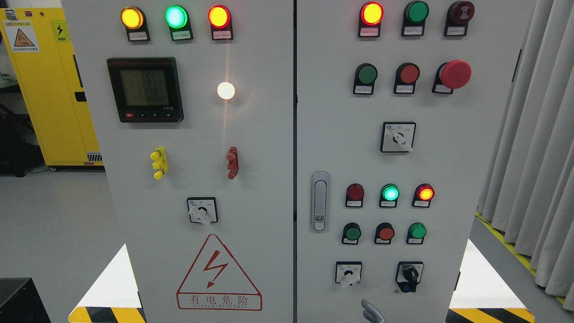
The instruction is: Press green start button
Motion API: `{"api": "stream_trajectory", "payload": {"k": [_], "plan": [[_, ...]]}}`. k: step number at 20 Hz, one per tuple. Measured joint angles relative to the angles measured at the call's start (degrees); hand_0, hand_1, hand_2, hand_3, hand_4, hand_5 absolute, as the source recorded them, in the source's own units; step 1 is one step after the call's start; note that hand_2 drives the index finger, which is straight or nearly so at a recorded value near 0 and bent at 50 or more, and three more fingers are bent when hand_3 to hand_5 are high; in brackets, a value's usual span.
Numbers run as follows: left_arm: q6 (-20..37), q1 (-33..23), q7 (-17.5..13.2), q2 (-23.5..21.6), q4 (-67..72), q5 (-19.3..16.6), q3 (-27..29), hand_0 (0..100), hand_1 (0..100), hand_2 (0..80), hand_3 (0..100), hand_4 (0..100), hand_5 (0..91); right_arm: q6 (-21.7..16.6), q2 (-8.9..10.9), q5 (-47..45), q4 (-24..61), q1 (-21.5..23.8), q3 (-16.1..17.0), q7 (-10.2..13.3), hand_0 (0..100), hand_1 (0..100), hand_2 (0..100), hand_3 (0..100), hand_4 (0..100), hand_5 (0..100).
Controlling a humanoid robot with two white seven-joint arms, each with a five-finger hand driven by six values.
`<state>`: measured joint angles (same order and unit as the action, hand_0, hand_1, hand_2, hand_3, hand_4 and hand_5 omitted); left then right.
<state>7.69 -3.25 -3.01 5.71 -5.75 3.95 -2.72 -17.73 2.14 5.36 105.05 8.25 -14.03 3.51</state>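
A grey cabinet (251, 188) with two doors fills the head view. The left door carries three lit lamps along the top, yellow, green and red, a dark meter (145, 89) with a faint readout, one glowing white lamp (226, 90), one yellow clip (158, 162), one red clip (232, 162), one rotary switch (202, 210) and a red-outlined warning triangle (218, 274).

The right door has a metal door handle (319, 201) at its left edge. Its top row shows one lit red lamp, one dark green lamp and one dark red buzzer. Below sit a green button (367, 74), a red button (409, 74) and one large red mushroom stop button (454, 74). Under them is one rotary switch. Lower down come three lamps, dark red, lit green, lit orange-red, then three buttons, green (353, 233), red and green (417, 231), then one rotary switch and one key switch.

At the bottom edge, right of the middle, one grey fingertip of a hand (373, 312) pokes up, apart from every button; whether its fingers are spread or curled cannot be told, nor which arm it belongs to.

A yellow cabinet (49, 89) stands at the left, grey curtains (533, 134) at the right.
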Motion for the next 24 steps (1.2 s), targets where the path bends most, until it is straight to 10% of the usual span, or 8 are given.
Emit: {"api": "stream_trajectory", "payload": {"k": [11,16,21,24], "plan": [[0.0,-0.01,0.0,0.0,0.0,0.0,0.0,12,56,0.0,0,0,0.0,0.26,0.11,3.58,-0.02,-0.21,0.82,0.71,33,75,0,14,16,13],[0.0,-0.02,0.0,0.0,0.0,0.0,0.0,12,56,0.0,0,0,0.0,-0.02,0.43,16.06,0.26,-1.79,2.42,2.49,50,84,0,46,63,60],[0.0,-0.02,0.0,0.0,0.0,0.0,0.0,12,56,0.0,0,0,0.0,-0.17,0.82,31.35,0.49,-4.96,3.71,4.25,40,86,0,70,83,85],[0.0,-0.02,0.0,0.0,0.0,0.0,0.0,12,56,0.0,0,0,0.0,-0.18,1.03,39.3,0.61,-6.37,4.54,4.7,52,89,0,84,92,93]]}}
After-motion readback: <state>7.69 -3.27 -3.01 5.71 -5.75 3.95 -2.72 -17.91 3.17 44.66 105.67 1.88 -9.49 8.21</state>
